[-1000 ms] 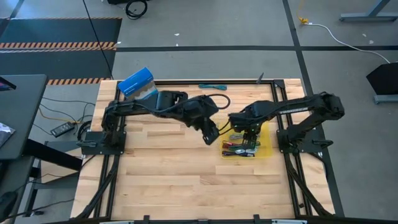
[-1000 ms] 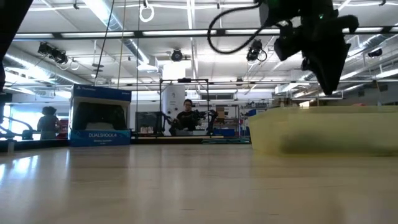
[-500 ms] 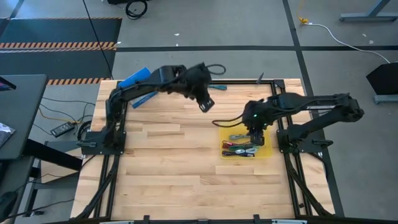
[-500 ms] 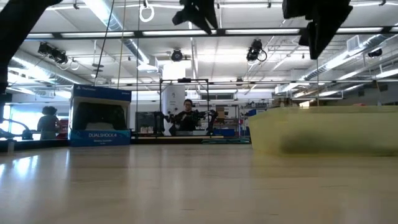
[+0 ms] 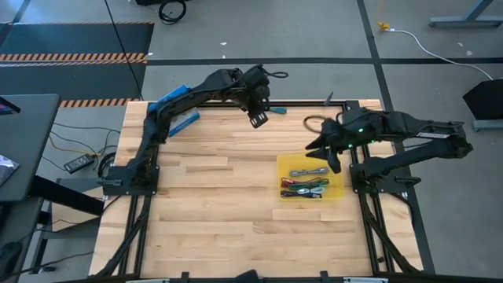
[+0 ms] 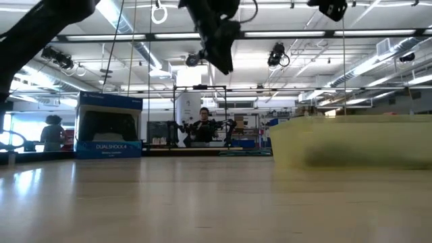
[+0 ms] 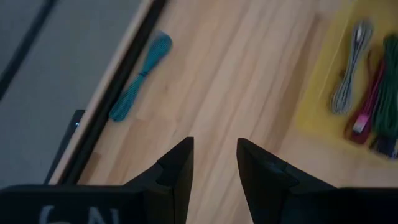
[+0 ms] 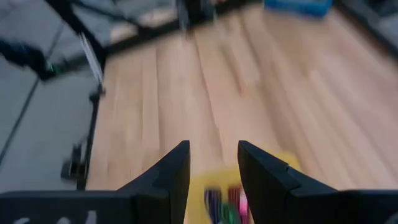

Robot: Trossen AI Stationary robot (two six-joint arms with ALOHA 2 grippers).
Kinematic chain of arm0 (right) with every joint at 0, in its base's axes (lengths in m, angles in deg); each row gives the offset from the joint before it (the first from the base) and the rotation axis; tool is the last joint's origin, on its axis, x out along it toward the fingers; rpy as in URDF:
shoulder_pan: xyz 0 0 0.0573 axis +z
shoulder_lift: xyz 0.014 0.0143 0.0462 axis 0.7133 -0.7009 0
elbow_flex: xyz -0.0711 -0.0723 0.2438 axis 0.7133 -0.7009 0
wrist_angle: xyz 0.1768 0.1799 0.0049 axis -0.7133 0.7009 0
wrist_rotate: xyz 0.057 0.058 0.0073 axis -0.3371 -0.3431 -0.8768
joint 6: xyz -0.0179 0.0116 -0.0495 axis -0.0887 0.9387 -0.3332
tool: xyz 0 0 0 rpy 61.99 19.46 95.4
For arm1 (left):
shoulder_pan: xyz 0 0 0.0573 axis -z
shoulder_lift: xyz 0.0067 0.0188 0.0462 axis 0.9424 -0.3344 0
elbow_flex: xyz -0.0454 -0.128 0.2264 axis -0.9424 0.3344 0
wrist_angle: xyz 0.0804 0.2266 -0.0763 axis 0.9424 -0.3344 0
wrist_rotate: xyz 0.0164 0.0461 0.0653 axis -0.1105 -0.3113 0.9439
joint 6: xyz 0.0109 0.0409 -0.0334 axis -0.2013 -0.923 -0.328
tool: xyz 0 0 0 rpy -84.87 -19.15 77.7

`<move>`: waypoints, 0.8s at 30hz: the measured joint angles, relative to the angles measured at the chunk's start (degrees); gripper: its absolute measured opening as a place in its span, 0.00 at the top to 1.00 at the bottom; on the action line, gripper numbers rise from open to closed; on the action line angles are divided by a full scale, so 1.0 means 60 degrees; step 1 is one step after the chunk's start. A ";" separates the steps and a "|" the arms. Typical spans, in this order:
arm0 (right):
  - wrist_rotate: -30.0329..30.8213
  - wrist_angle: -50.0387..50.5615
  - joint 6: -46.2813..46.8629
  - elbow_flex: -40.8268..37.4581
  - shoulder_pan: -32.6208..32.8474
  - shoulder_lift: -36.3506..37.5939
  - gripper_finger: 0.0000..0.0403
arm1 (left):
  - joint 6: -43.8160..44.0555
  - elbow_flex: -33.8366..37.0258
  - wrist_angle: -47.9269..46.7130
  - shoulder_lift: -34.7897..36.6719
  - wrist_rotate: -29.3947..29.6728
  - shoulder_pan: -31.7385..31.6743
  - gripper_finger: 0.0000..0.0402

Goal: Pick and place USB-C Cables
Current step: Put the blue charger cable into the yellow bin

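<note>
Several bundled cables lie in the yellow tray [image 5: 339, 191]: a grey one [image 5: 309, 171] and maroon, green and purple ones [image 5: 303, 189]. In the left wrist view they show as grey cable [image 7: 348, 68] and maroon cable [image 7: 367, 106]. A teal cable [image 7: 142, 76] lies flat on the wood beside the table's far edge rail. My left gripper [image 5: 259, 119] [image 7: 214, 165] hangs open and empty high above the far edge, near the teal cable. My right gripper [image 5: 324, 149] [image 8: 214, 168] is open and empty, raised above the tray's far right corner.
A blue box [image 5: 174, 102] [image 6: 108, 128] stands at the table's far left corner, under the left arm. Black frame rails [image 5: 346, 106] run along the far edge. The near and left halves of the wooden table [image 5: 212, 212] are bare. A person [image 6: 201, 128] sits far behind.
My left gripper swung from the table's middle beside the tray down and away toward the far edge. My right gripper rose from over the cables in the tray and drew back toward the table's right and far side. The cables in the tray stayed put.
</note>
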 joint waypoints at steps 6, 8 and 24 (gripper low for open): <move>0.1226 -0.1198 0.0408 0.0000 -0.0002 0.0284 0.65 | -0.1140 0.0007 -0.0005 -0.0685 -0.0224 -0.0317 0.68; 0.1535 -0.1510 0.0386 0.0000 -0.0003 0.0277 0.65 | -0.1621 0.0007 0.0056 -0.0880 -0.0137 -0.0362 0.68; 0.1956 -0.2771 0.2853 0.0004 0.0000 -0.0035 0.65 | -0.4340 0.0007 0.0988 -0.2151 0.1903 -0.0358 0.68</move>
